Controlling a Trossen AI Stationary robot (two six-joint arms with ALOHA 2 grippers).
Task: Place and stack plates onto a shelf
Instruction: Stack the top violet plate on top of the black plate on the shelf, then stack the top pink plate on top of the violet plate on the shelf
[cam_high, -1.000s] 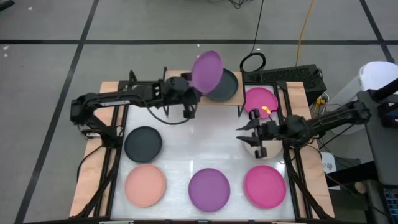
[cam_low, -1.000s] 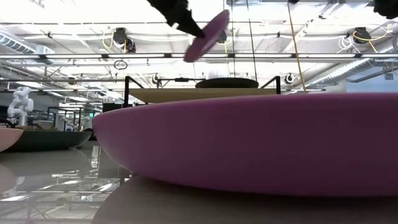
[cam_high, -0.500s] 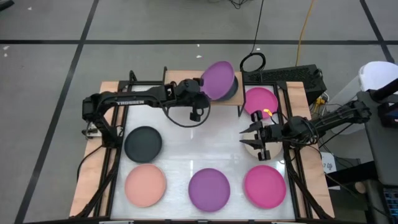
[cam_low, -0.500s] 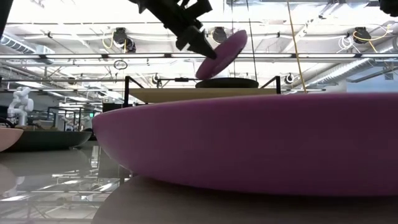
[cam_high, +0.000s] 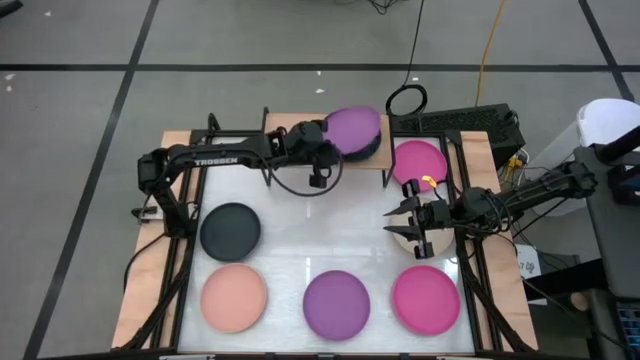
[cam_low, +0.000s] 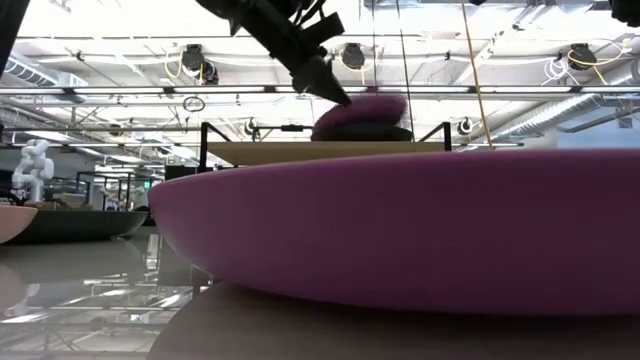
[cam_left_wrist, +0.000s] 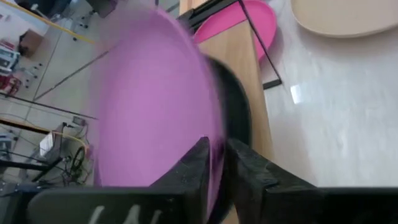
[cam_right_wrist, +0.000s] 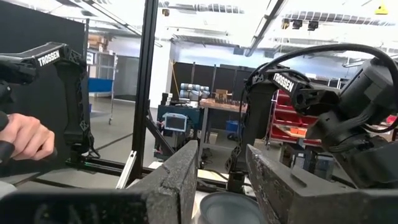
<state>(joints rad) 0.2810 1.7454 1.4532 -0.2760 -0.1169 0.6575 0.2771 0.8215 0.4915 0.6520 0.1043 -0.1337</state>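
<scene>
My left gripper (cam_high: 332, 142) reaches over the light-wood shelf (cam_high: 290, 127) at the table's far side and is shut on a purple plate (cam_high: 353, 127). That plate lies almost flat over a black plate (cam_high: 371, 148) on the shelf's right half; in the low view the purple plate (cam_low: 366, 104) sits right on top of the black plate (cam_low: 362, 131). My right gripper (cam_high: 404, 216) hangs open over a beige plate (cam_high: 424, 240) near the table's right edge. A magenta plate (cam_high: 418, 160) lies right of the shelf. My left gripper pinches the purple plate's rim (cam_left_wrist: 214, 138) on its left, near side between the two fingers (cam_left_wrist: 194, 167). The fingers come from the table's left, slanting steeply down. The plate is nearly flat on the black plate (cam_left_wrist: 235, 112); whether it rests there fully, I cannot tell.
On the white tabletop lie a black plate (cam_high: 230, 230), a salmon plate (cam_high: 234, 297), a purple plate (cam_high: 336, 303) and a magenta plate (cam_high: 425, 298). The shelf's left half is bare. A person's hand (cam_right_wrist: 25, 140) shows in the room beyond the table.
My left gripper has moved toward the table's right and down onto the shelf. The purple plate, held steeply tilted high above the shelf a second ago, has tipped nearly flat and come down onto the black plate.
</scene>
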